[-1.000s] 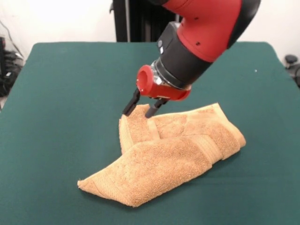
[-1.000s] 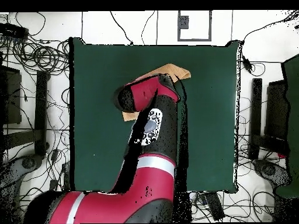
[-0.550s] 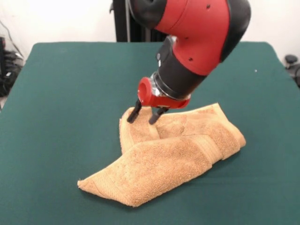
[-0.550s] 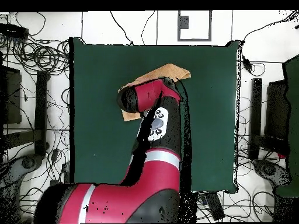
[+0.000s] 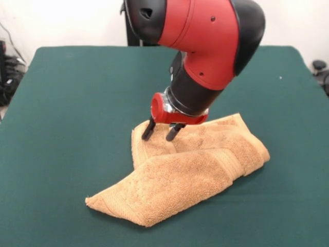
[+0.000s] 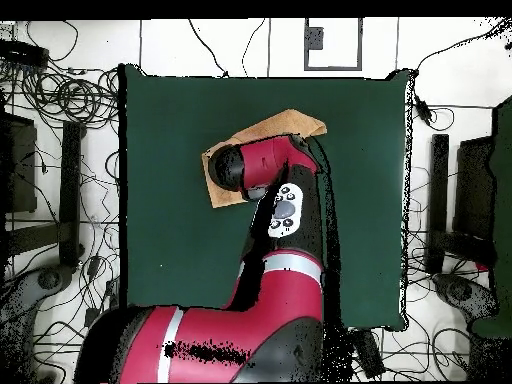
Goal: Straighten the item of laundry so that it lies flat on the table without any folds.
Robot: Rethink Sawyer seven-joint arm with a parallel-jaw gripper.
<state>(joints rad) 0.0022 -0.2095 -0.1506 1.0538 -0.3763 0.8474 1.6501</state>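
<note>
1. Front view: the golden-tan hand towel (image 5: 190,170) lies folded and bunched on the dark green table (image 5: 67,103), a little right of the table's middle and toward the near edge.
2. Its long axis runs on a diagonal, from a pointed corner at the lower left of the picture up to a rounded, doubled-over end at the right.
3. A thick upper flap covers the near part; behind it a second layer shows, with a raised edge at the towel's far left corner. Paler woven bands run along the folds near the right end.
4. The red and black arm (image 5: 205,46) comes down from above, and its gripper (image 5: 160,132) is at that far left corner of the towel.
5. The two dark fingers (image 5: 149,129) stand apart, both tips down on or pressed into the terry cloth, with a ridge of fabric between them; the jaws have not closed on it.
6. Overhead view: the towel (image 6: 290,125) shows as a tan strip on the table (image 6: 170,200), in the half away from the robot's base, its length slanting from the lower left of the picture up to the upper right.
7. The arm (image 6: 285,210) lies across the towel's middle and lower part and hides the gripper, so only the upper right end and a patch at the left show.
</note>
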